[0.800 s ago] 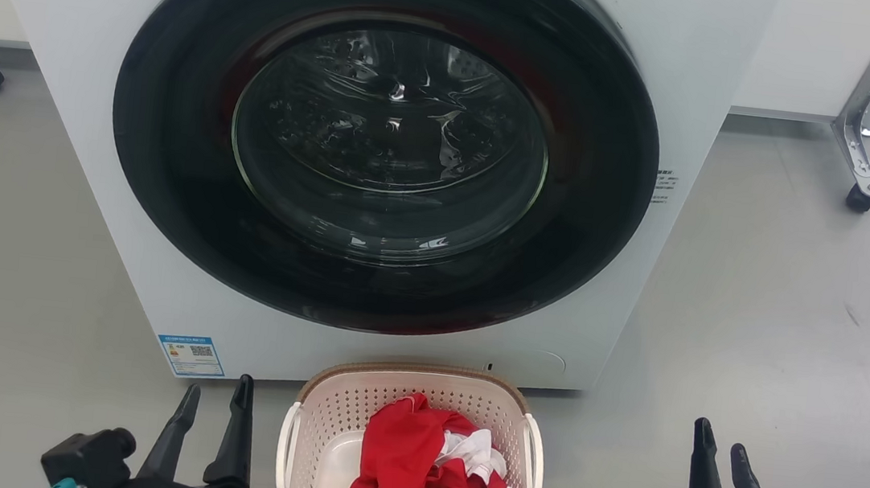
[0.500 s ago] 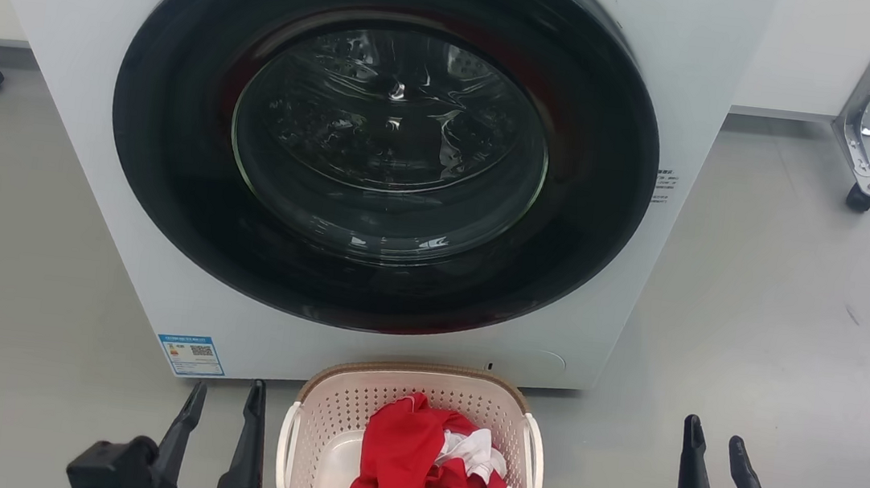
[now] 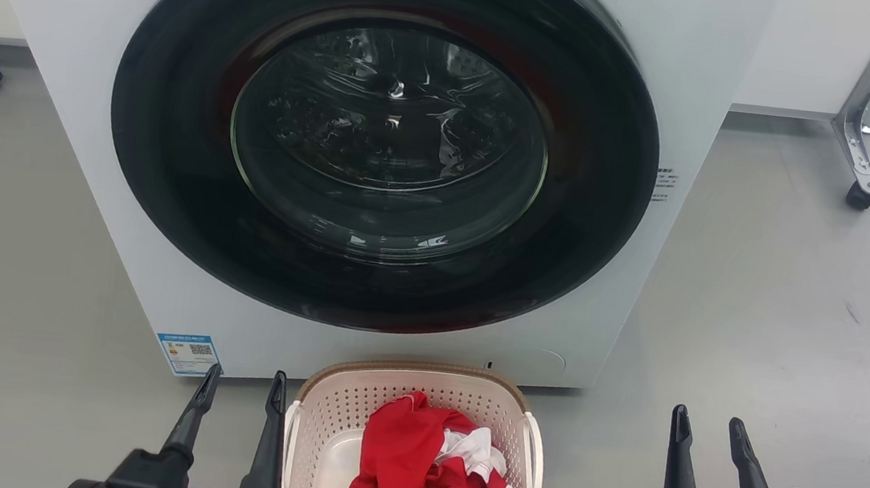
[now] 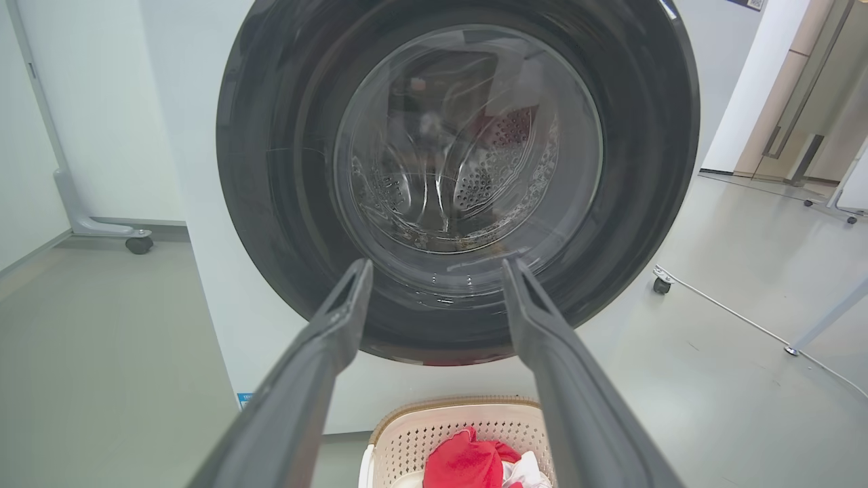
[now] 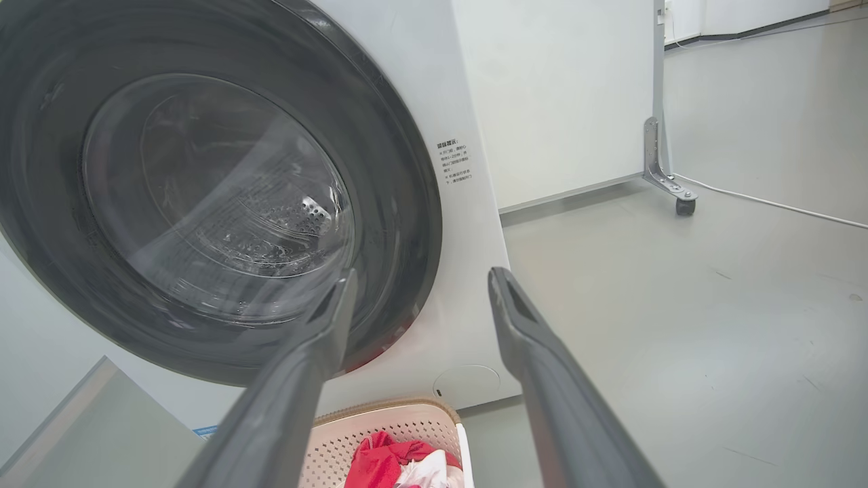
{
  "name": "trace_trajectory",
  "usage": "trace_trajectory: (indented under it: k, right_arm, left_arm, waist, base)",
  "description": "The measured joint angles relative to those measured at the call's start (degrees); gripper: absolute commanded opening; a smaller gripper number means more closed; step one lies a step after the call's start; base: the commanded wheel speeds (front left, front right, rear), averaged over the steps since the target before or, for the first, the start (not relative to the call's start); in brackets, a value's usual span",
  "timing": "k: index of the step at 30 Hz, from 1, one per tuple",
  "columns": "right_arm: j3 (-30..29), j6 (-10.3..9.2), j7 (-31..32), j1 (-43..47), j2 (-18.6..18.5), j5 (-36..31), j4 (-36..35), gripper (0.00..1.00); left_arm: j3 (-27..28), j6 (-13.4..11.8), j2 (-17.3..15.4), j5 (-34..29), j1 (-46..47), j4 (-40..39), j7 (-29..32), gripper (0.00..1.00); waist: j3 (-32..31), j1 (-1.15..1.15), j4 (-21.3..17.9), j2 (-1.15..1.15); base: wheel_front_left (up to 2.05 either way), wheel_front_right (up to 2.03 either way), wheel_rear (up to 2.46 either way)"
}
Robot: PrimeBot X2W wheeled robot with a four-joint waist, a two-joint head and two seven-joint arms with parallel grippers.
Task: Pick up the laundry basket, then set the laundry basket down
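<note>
Head view: a white washer (image 3: 87, 13) with a large dark round door (image 3: 168, 167) stands on a grey floor (image 3: 783, 313). The laundry basket (image 3: 349, 409) sits on the floor just in front of the washer, at bottom centre. It holds red cloth (image 3: 403, 467) with some white fabric. The left gripper (image 3: 245, 376) is at the lower left with its fingers spread. Its inner finger is just beside the basket's left white handle (image 3: 287, 447); contact cannot be told. The right gripper (image 3: 708, 418) is at the lower right, fingers also spread, well apart from the basket. A small blue label (image 3: 189, 353) marks the washer's lower left corner.

Left wrist view: the left gripper's two spread fingers rise on either side of the door's lower edge. The glass here reveals the perforated metal drum, which the head view renders as dark reflections. The basket's far end and the red cloth lie low between the fingers.

Right wrist view: the washer is seen at an angle between spread fingers. This view adds a small printed sticker beside the door and a round cap low on the washer front. A white cable crosses the floor on the right. The basket lies at the bottom, left of centre.
</note>
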State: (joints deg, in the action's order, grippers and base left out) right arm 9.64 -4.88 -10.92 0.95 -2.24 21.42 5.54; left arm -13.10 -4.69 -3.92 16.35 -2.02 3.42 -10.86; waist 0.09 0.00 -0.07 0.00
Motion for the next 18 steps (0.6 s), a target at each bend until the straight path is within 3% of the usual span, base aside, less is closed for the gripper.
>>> trace_trajectory:
  k: [18]
  right_arm:
    - [2.0,-2.25,-3.4,1.1,-0.1,-14.0,-3.8,1.00]
  left_arm:
    - [-2.2,-2.4,0.3,-12.1,-1.9,-3.4,-3.6,1.00]
  waist:
    - [0.5,0.00,-0.1,0.00]
  base:
    - [0.00,0.00,0.00]
